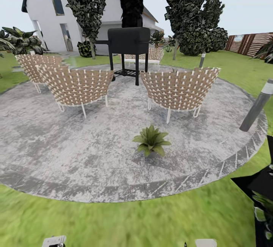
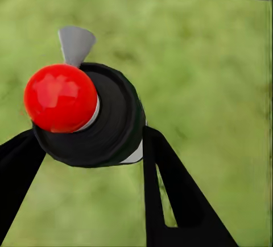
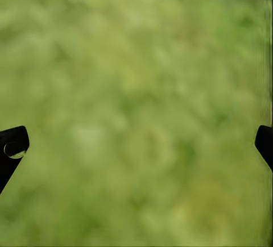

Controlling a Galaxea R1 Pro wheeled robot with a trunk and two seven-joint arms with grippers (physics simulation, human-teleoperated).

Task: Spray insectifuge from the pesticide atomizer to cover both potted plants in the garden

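Observation:
In the left wrist view the pesticide atomizer (image 2: 111,125) is seen end-on: a round black body with a red ball top and a grey nozzle. My left gripper (image 2: 91,142) is shut on it, one black finger (image 2: 170,190) on each side, over grass. One potted plant (image 1: 151,141), a low green rosette, stands on the round stone patio (image 1: 76,156) in the garden, ahead of me and slightly right. My right gripper (image 3: 137,145) is open above the lawn, nothing between its fingertips. The second potted plant is out of view.
Several woven chairs (image 1: 79,84) and a black grill (image 1: 129,44) stand on the patio beyond the plant. A grey bollard lamp (image 1: 258,107) leans at the patio's right edge. A dark leafy object (image 1: 261,197) sits at the lower right. Lawn (image 1: 132,220) lies between me and the patio.

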